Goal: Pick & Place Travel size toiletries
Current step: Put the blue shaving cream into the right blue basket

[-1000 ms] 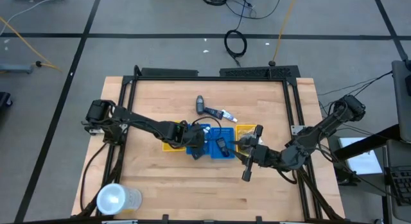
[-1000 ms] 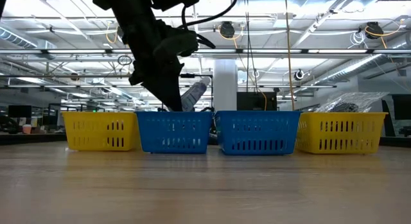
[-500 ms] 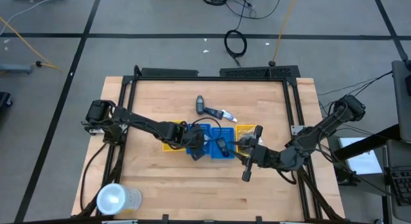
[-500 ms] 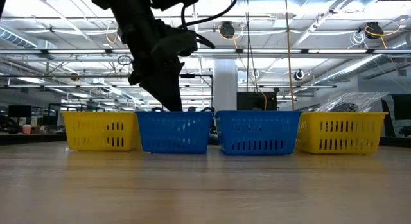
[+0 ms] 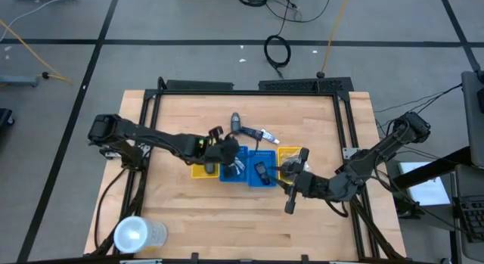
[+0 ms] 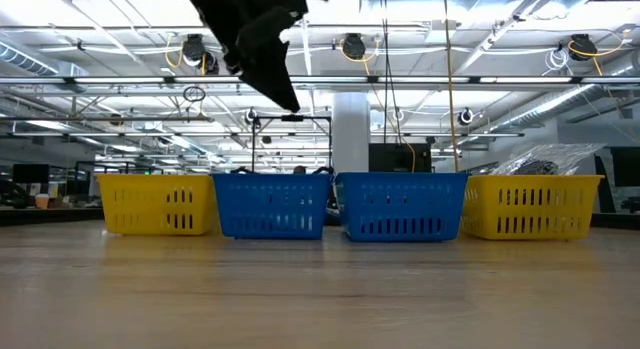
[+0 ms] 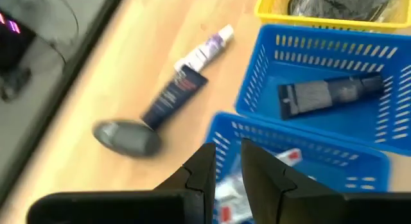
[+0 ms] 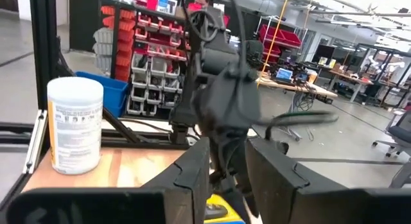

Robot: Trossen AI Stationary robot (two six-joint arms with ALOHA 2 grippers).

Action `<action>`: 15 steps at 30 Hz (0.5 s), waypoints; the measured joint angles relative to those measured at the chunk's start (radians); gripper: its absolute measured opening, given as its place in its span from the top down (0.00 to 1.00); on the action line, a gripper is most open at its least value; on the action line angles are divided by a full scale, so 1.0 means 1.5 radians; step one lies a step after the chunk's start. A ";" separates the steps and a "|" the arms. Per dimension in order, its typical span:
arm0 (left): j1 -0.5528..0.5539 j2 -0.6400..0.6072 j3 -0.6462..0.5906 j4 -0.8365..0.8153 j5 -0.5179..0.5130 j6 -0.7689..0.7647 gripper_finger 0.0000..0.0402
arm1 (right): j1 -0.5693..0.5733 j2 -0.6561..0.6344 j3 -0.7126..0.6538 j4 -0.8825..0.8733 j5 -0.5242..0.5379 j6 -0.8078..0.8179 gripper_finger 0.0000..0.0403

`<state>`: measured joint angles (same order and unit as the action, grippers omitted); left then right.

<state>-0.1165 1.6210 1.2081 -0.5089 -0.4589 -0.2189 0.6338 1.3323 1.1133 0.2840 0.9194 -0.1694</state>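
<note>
My left gripper (image 5: 226,153) hangs open with a narrow gap above the left blue tray (image 7: 302,161), empty; in the low view its fingers show too, high over the trays. A white tube with red print (image 7: 252,180) lies in that tray. A dark grey tube (image 7: 329,94) lies in the other blue tray (image 5: 262,174). A dark mesh puff (image 7: 340,2) sits in a yellow tray. On the table beyond lie a dark grey rounded bottle, a dark tube and a white tube (image 5: 265,134). My right gripper (image 5: 282,175) waits by the right yellow tray, open.
Four slotted trays stand in a row: yellow (image 6: 160,204), blue (image 6: 272,205), blue (image 6: 400,204), yellow (image 6: 530,204). A whitish round canister (image 5: 137,234) stands at the near left corner, also in the right wrist view as a lidded canister. A black frame borders the table.
My left gripper let go of a tube that stuck up tilted above the left blue tray's rim; the tube dropped out of sight into the tray. The gripper then rose well clear of the trays and shifted a little toward the table's far edge.
</note>
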 joint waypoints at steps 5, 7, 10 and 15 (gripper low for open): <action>0.034 -0.007 0.000 0.030 0.007 0.145 0.81 | -0.003 -0.001 0.000 -0.038 0.000 0.006 0.77; 0.058 -0.002 0.000 0.050 0.027 0.189 0.81 | -0.003 -0.007 0.000 -0.081 0.001 0.023 0.77; 0.099 0.010 0.000 0.041 0.072 0.220 0.77 | -0.003 -0.021 0.000 -0.152 0.001 0.056 0.79; 0.166 0.023 -0.001 0.046 0.125 0.268 0.65 | -0.004 -0.046 0.000 -0.257 0.001 0.110 0.82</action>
<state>0.1326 1.6559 1.2072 -0.4396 -0.2714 0.1825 0.6276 1.2638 1.1133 -0.1011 0.9204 -0.0039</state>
